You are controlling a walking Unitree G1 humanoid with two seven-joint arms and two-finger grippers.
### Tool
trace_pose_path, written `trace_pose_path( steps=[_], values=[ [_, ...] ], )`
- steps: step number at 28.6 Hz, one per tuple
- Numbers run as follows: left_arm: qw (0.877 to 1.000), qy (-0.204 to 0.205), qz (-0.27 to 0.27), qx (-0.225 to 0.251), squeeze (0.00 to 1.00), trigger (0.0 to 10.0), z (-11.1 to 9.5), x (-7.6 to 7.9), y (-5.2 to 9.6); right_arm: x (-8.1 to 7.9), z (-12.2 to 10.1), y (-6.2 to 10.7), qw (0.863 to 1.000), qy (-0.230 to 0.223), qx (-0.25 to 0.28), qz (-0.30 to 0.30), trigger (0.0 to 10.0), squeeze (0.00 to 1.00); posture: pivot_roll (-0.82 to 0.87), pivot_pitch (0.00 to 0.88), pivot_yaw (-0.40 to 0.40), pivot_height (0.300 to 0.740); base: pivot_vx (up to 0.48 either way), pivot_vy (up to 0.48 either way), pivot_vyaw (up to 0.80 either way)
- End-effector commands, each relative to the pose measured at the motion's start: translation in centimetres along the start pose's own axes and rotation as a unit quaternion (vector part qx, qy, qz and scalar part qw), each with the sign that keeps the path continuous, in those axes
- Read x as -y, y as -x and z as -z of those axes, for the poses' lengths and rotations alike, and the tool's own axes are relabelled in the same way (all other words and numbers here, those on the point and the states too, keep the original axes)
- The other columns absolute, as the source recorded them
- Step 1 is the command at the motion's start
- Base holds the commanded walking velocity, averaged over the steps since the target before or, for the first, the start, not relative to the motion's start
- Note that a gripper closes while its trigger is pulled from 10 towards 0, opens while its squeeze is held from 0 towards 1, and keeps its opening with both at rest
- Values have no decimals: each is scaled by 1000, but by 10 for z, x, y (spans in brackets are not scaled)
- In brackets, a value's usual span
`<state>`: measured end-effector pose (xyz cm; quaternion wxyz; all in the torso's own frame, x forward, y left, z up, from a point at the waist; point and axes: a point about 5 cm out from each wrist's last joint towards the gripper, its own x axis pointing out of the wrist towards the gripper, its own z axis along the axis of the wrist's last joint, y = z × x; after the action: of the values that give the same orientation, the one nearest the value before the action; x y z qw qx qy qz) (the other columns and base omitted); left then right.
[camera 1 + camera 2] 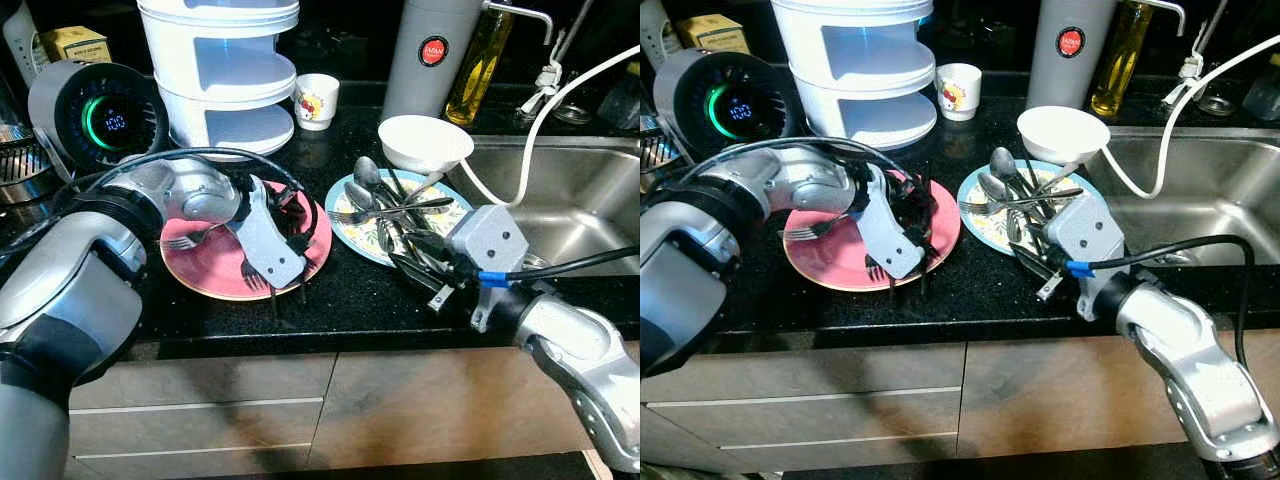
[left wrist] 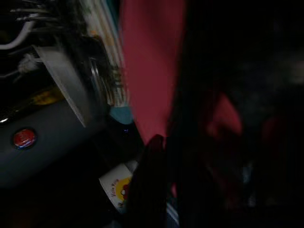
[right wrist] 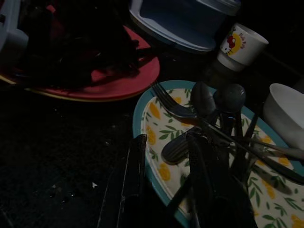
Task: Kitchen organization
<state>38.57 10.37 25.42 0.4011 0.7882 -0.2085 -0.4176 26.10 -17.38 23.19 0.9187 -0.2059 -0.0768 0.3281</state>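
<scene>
A pink plate (image 1: 215,265) lies on the black counter with a fork (image 1: 183,241) on its left side. My left gripper (image 1: 289,292) points down over the plate's near right edge. To the right lies a floral plate with a teal rim (image 1: 345,225), piled with spoons and forks (image 1: 385,205). A white bowl (image 1: 425,140) rests against its far edge. My right gripper (image 3: 166,142) is open at that plate's near rim. One finger (image 3: 128,190) sits outside the rim, the other above a utensil handle (image 3: 175,147).
Behind the plates stand a white tiered container (image 1: 220,70), a cartoon cup (image 1: 316,100), a grey flask (image 1: 430,55) and an oil bottle (image 1: 478,65). A round appliance with a green display (image 1: 100,120) is at the left. At the right is the steel sink (image 1: 560,190), crossed by a white hose (image 1: 540,120).
</scene>
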Motion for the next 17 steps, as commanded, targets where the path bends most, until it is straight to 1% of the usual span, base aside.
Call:
trace_pose_path(
  steps=[1, 4, 5, 10, 14, 15, 16, 17],
  values=[
    [1000, 0, 11, -3, 0, 0, 3, 4, 4, 2, -5, 1, 1000, 6, 12, -3, 10000, 0, -34, 75, 6, 740, 0, 0, 0],
    [1000, 0, -11, -12, 0, 0, 9, -3, 10, 2, -6, 1, 1000, 4, 17, -6, 10000, 0, -30, 73, 4, 740, 0, 0, 0],
    [1000, 0, -11, -12, 0, 0, 9, -3, 10, 2, -6, 1, 1000, 4, 17, -6, 10000, 0, -30, 73, 4, 740, 0, 0, 0],
    [999, -9, -32, -18, 0, 0, 15, -12, 21, 3, -8, 0, 1000, -1, 26, -7, 10000, 0, -24, 71, 1, 740, 0, 0, 0],
    [998, -18, -55, -16, 0, 0, 19, -22, 30, 3, -9, 0, 999, -3, 31, -6, 10000, 0, -21, 68, 3, 740, 0, 0, 0],
    [998, -18, -66, -17, 0, 588, 20, -27, 34, 4, -9, 0, 999, -3, 32, -4, 10000, 0, -21, 68, 3, 740, 0, 0, 0],
    [998, -18, -66, -17, 0, 588, 20, -27, 34, 4, -9, 0, 999, -3, 32, -4, 10000, 0, -21, 68, 3, 740, 0, 0, 0],
    [996, -21, -79, -19, 0, 10000, 23, -34, 42, 4, -9, 0, 999, -5, 36, -2, 10000, 0, -19, 67, 7, 740, 0, 0, 0]
  ],
)
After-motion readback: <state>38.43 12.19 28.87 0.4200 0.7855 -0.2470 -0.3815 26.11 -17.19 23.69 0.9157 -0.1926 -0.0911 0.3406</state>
